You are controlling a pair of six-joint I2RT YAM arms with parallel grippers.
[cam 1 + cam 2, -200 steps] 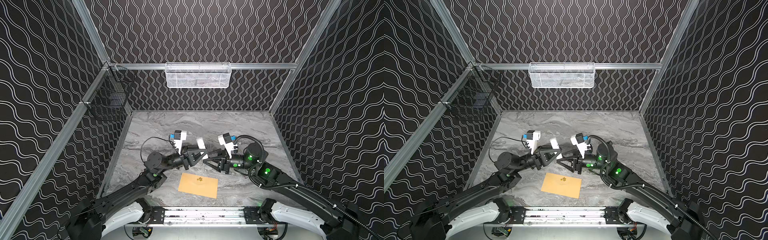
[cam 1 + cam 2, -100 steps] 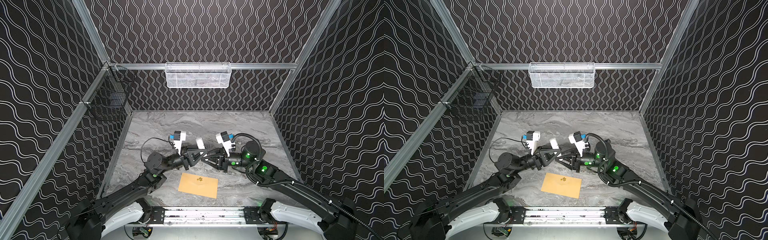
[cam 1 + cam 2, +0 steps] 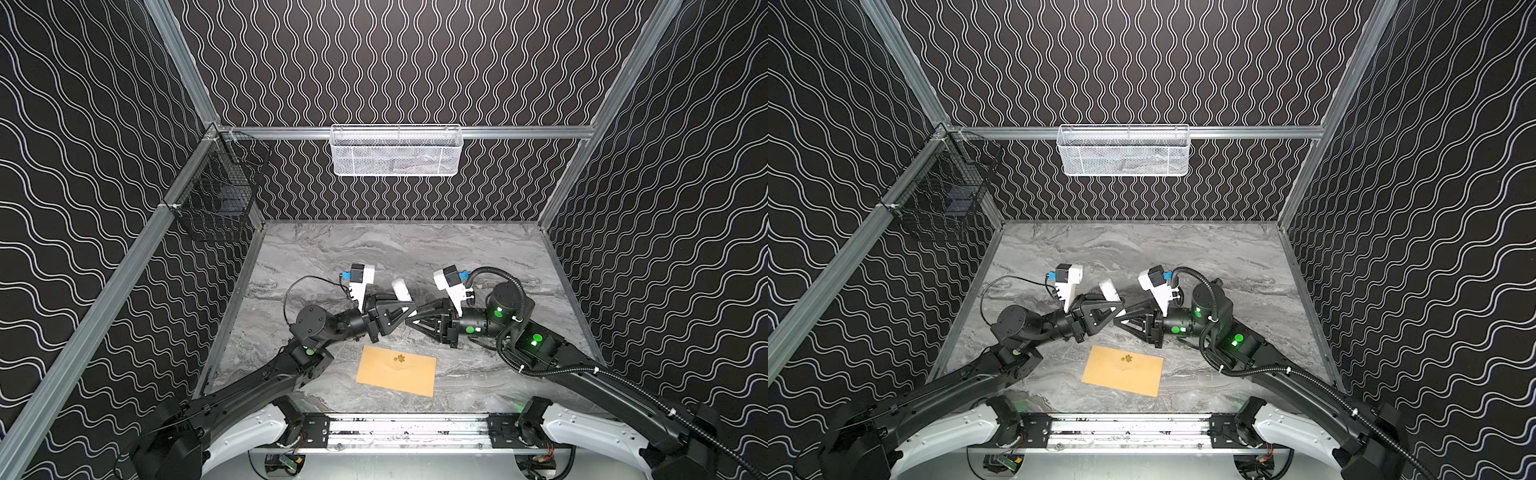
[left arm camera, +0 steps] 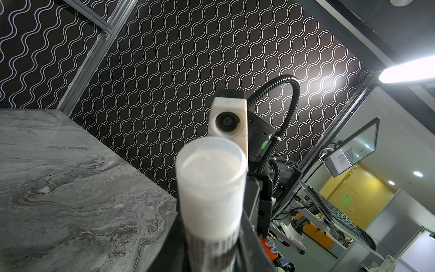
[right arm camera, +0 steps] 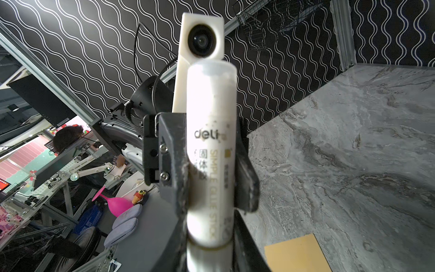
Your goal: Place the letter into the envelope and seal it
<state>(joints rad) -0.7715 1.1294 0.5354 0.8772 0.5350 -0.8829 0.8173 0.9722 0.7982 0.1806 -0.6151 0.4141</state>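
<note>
The tan envelope (image 3: 397, 370) (image 3: 1123, 370) lies flat near the table's front edge, flap down, gold flower mark up; one corner (image 5: 296, 254) shows in the right wrist view. The letter is out of view. Above and behind the envelope the two grippers meet tip to tip. My left gripper (image 3: 411, 311) (image 3: 1121, 309) (image 4: 211, 247) is shut on a white glue stick (image 3: 401, 289) (image 5: 211, 141), whose white end points up and away. My right gripper (image 3: 409, 323) (image 3: 1118, 323) (image 5: 209, 259) is shut on the stick's other end, below a seam.
A white mesh basket (image 3: 397, 149) hangs on the back wall. A black wire basket (image 3: 216, 199) hangs at the left wall. Patterned walls close the grey marble table (image 3: 415, 249) on three sides.
My right gripper has closed its jaws round the glue stick's end. The left gripper and the envelope have stayed put.
</note>
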